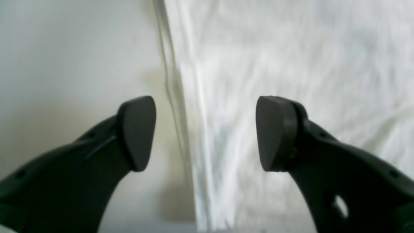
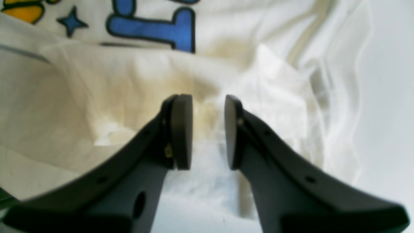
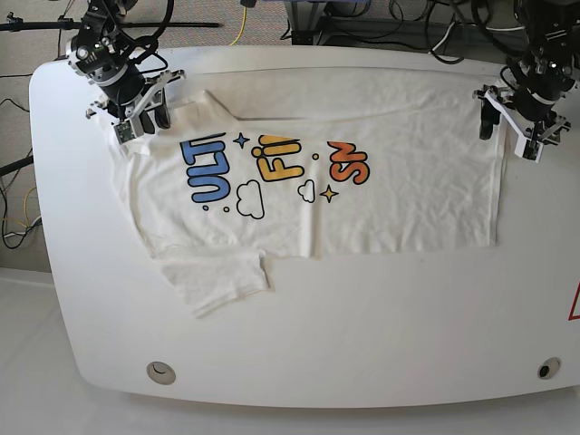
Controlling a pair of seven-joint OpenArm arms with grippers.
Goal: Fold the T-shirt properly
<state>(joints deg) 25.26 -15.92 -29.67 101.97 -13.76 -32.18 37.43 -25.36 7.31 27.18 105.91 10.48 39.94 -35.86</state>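
From my remote station: nearest the base camera, one sleeve (image 3: 220, 283) of the T-shirt (image 3: 399, 195) juts toward the table's (image 3: 362, 335) front edge. The shirt lies already doubled lengthwise, print up, its long axis running side to side between my two arms. At the far edge, my left gripper (image 1: 205, 132) hovers over the hem end, jaws spread wide and empty, straddling the cloth's edge. My right gripper (image 2: 208, 132) hangs over the bunched shoulder beside the blue lettering (image 2: 155, 27), jaws parted narrowly, nothing between them. Each arm is nearest its own end
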